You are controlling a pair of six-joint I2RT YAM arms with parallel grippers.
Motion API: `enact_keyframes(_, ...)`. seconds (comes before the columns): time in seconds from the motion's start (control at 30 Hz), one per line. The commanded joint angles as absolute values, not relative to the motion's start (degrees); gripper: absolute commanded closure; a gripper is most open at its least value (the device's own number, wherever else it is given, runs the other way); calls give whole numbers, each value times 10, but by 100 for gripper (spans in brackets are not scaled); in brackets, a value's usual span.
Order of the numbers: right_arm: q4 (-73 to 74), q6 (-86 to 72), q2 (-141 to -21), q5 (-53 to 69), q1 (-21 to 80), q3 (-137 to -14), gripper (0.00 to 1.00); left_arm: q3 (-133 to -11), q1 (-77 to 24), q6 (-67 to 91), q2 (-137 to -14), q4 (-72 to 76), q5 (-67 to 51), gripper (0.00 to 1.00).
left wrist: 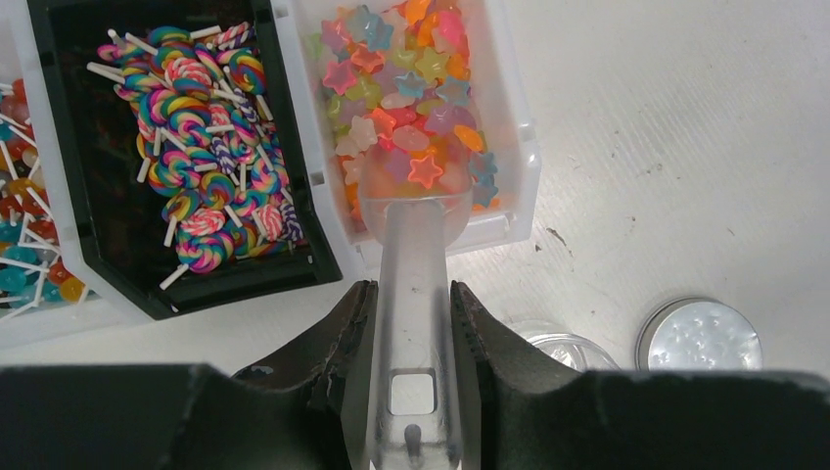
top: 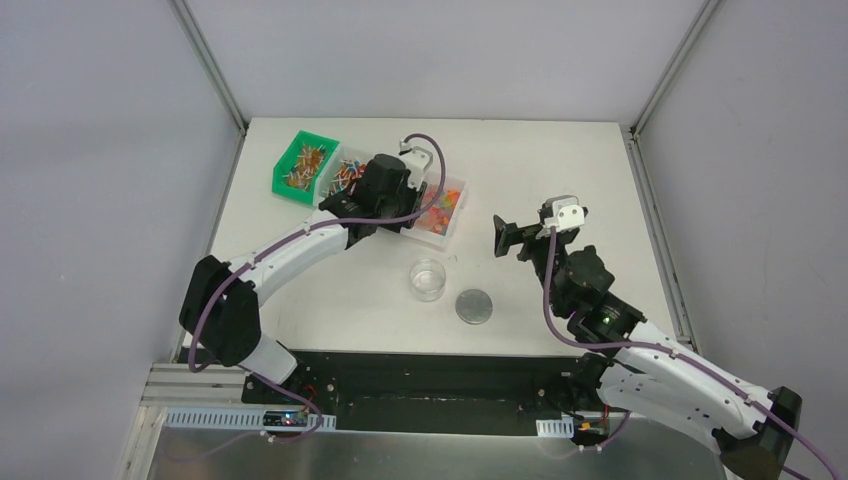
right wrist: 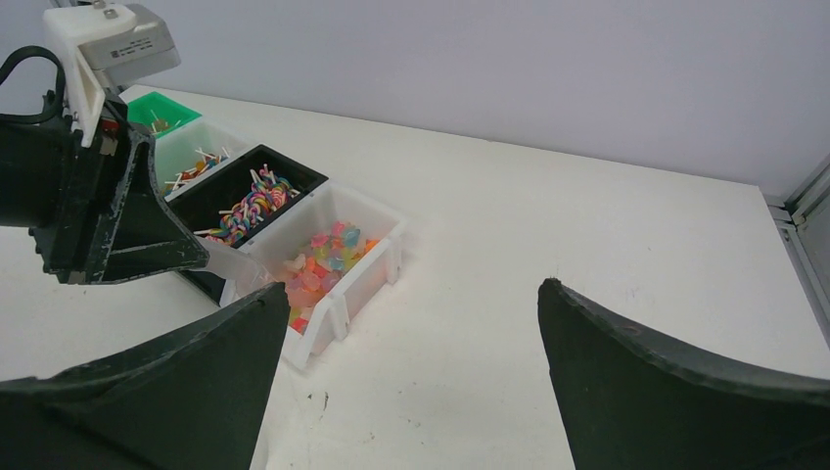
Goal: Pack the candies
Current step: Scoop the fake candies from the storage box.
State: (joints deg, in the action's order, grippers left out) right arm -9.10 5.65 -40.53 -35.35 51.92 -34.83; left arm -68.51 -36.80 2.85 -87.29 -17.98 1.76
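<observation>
The white bench (top: 560,170) carries a row of four small bins side by side toward its far left, a green bin (top: 287,163), a white bin (left wrist: 59,318), a black bin (left wrist: 245,284) and a clear bin (left wrist: 519,147) of candies (left wrist: 427,168), and, nearer, a clear round jar (top: 413,275) with a grey lid (top: 474,306) just beside it.

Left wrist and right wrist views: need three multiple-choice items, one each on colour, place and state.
1. What colour is the lollipop bin? A) green B) black C) white
2. Where is the bowl of the scoop? A) in the star bin B) in the lollipop bin C) lifted clear of all bins
3. What state is the right gripper in? A) shut on a candy B) shut, empty C) open

Answers: 1 B, black walls surround the lollipops; 2 A, the bowl sits among the star candies; 3 C, its fingers stand wide apart with nothing between.
</observation>
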Motion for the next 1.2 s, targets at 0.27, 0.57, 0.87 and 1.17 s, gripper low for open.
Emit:
enact_keyframes(0.27, -110, 42, -408, -354, 515, -368, 0, -622, -372, 53, -842, -117, 47, 100)
enact_keyframes(0.57, -112, 43, -405, -356, 511, -366, 0, -589, -372, 52, -819, -101, 74, 100)
enact_keyframes(0.87, -111, 36, -402, -353, 509, -364, 0, -571, -372, 52, -813, -86, 76, 100)
enact_keyframes(1.17, -112, 32, -395, -354, 507, -358, 0, -538, -372, 59, -809, -35, 60, 100)
